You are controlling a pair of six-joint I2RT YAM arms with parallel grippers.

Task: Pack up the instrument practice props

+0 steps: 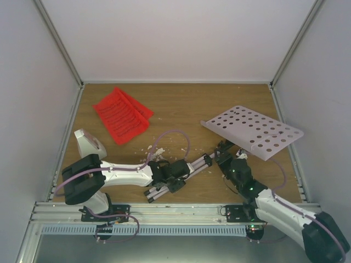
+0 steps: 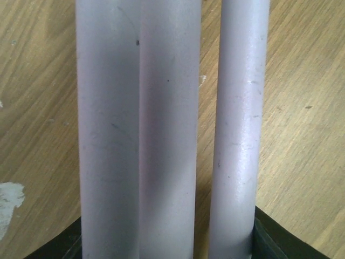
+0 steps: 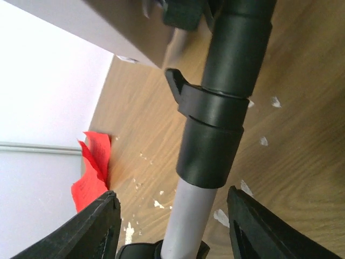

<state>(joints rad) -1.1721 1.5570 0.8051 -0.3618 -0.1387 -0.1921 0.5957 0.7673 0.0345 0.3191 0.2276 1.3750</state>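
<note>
The music stand lies tipped on the table, its pale perforated plate [image 1: 255, 130] raised at the right and its folded silver tripod legs [image 1: 181, 176] stretched toward the left. My left gripper [image 1: 174, 176] is shut on the legs, whose tubes [image 2: 135, 135] fill the left wrist view. My right gripper [image 1: 226, 155] is open and straddles the stand's pole [image 3: 186, 226] just below the black collar [image 3: 213, 145] without touching it. Red ribbed sheets [image 1: 120, 115] lie at the back left and show in the right wrist view [image 3: 91, 172]. The white metronome [image 1: 89, 143] stands at the left.
Small white crumbs [image 1: 159, 147] are scattered on the wooden table around the legs and show in the right wrist view [image 3: 221, 217]. White walls close the table on three sides. A metal rail [image 1: 164, 211] runs along the near edge.
</note>
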